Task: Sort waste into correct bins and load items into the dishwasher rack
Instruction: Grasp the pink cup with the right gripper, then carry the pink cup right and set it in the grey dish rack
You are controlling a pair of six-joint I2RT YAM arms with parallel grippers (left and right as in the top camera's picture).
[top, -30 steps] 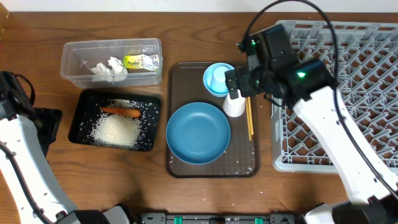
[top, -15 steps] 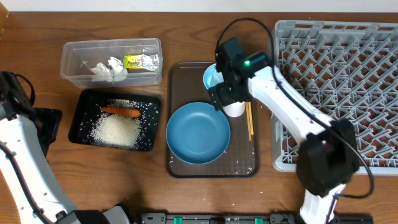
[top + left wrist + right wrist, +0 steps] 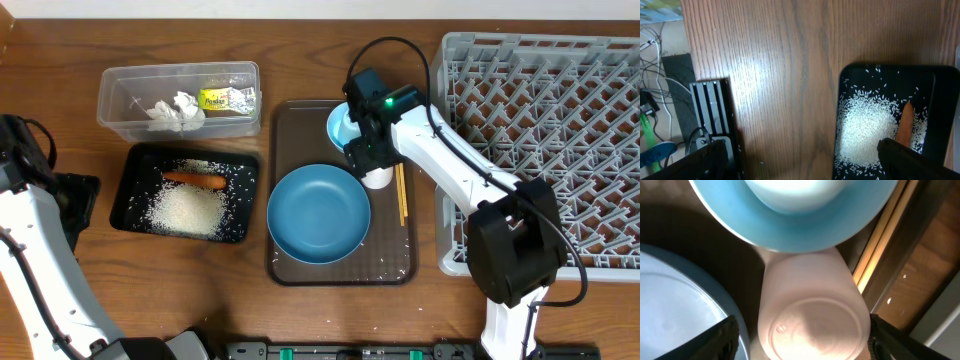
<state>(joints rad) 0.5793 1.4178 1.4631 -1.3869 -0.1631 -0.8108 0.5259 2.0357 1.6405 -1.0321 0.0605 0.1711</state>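
The wooden table (image 3: 200,310), of mid-brown grain, carries a dark brown rectangular serving tray with a raised rim (image 3: 392,258). The tray lies flat near the middle, square to the table's edges. A black fixture with green fittings (image 3: 350,352) sits at the near edge, partly cropped. Beyond the table's near edge stand a black ribbed metal block (image 3: 715,115), loose white cables (image 3: 651,41) and a green clip (image 3: 646,131). The detail there is unclear.

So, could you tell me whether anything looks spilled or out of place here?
A few loose rice grains lie scattered on the brown serving tray, near its front edge, rather than with the rice pile in the black tray. The white-pinkish cup stands base up. Nothing else stands out.
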